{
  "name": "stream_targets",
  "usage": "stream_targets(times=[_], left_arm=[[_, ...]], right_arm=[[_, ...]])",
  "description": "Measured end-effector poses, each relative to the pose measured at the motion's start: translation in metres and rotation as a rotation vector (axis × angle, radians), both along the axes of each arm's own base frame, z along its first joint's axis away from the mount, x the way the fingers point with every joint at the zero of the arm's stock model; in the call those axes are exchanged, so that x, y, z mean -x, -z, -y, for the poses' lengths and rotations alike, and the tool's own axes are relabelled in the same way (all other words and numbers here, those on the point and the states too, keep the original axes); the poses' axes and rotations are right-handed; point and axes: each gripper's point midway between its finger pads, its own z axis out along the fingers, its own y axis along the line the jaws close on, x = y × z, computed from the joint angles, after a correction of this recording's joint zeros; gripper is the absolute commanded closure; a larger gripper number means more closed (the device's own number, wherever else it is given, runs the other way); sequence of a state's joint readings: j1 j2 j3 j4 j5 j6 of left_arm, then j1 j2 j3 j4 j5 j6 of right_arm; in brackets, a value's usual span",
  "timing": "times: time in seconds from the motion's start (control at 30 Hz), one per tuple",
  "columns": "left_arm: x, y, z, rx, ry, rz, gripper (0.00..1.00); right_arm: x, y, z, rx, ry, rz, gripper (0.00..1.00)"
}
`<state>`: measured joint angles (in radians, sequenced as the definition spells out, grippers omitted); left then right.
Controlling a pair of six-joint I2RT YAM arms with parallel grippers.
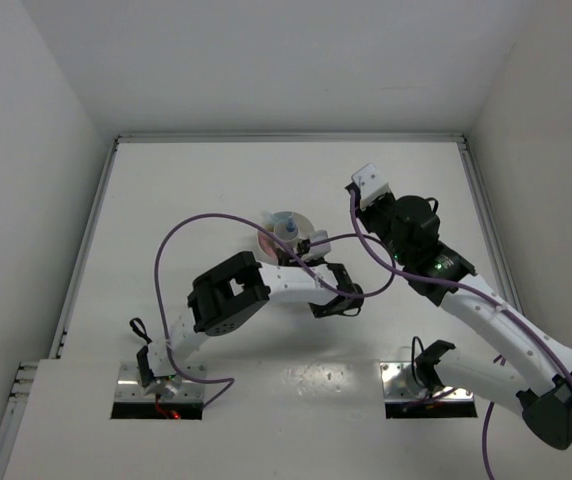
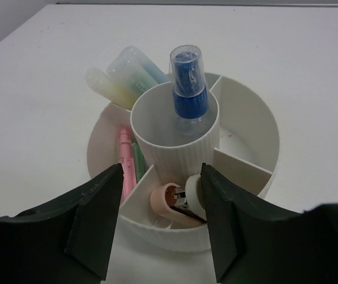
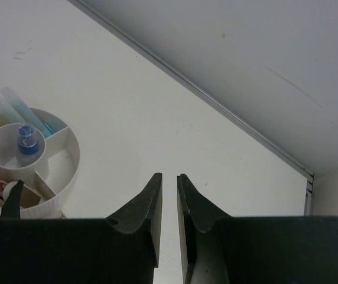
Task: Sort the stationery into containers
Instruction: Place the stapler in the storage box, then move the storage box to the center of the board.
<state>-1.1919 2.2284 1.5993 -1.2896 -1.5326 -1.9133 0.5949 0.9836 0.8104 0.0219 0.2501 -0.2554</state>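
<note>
The stationery (image 2: pixel 188 83) sits in the round white tub (image 2: pixel 262 133), which fills the middle of the left wrist view and lies just above centre in the top view, on the white table (image 1: pixel 196 180). A blue-capped piece stands upright in the centre cup (image 2: pixel 157 139). A yellow piece (image 2: pixel 105 86) and a pale blue-green piece (image 2: pixel 136 66) lean out of the upper-left compartment. A pink piece (image 2: pixel 124 161) and a green piece (image 2: pixel 139 161) lie side by side in the left compartment. A beige rounded piece (image 2: pixel 164 200) rests in the compartment at the bottom of the frame.

The left gripper (image 2: pixel 160 195) hangs over that bottom compartment with its fingers (image 2: pixel 95 219) spread wide, the beige piece between them; whether either touches it I cannot tell.

The right gripper (image 3: pixel 169 195) is well to the right of the tub, its fingers almost pressed together with only a thin slit and nothing in it.
</note>
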Motion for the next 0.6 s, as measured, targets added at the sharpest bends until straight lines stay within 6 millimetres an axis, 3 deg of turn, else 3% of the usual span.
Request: stream_targets(times=[0.27, 0.33, 0.5, 0.6], left_arm=[[0.013, -0.005, 0.007, -0.008, 0.021, -0.046, 0.35], [0.021, -0.013, 0.016, 0.0, 0.05, -0.05, 0.32], [0.05, -0.067, 0.035, 0.1, 0.142, -0.027, 0.26], [0.062, -0.115, 0.029, 0.206, 0.175, 0.004, 0.14]], right_arm=[[0.0, 0.0, 0.0, 0.0, 0.0, 0.0, 0.84], [0.0, 0.0, 0.0, 0.0, 0.0, 0.0, 0.79], [-0.002, -0.001, 0.007, 0.016, 0.038, 0.009, 0.47], [-0.004, -0.002, 0.015, 0.037, 0.076, 0.019, 0.39]])
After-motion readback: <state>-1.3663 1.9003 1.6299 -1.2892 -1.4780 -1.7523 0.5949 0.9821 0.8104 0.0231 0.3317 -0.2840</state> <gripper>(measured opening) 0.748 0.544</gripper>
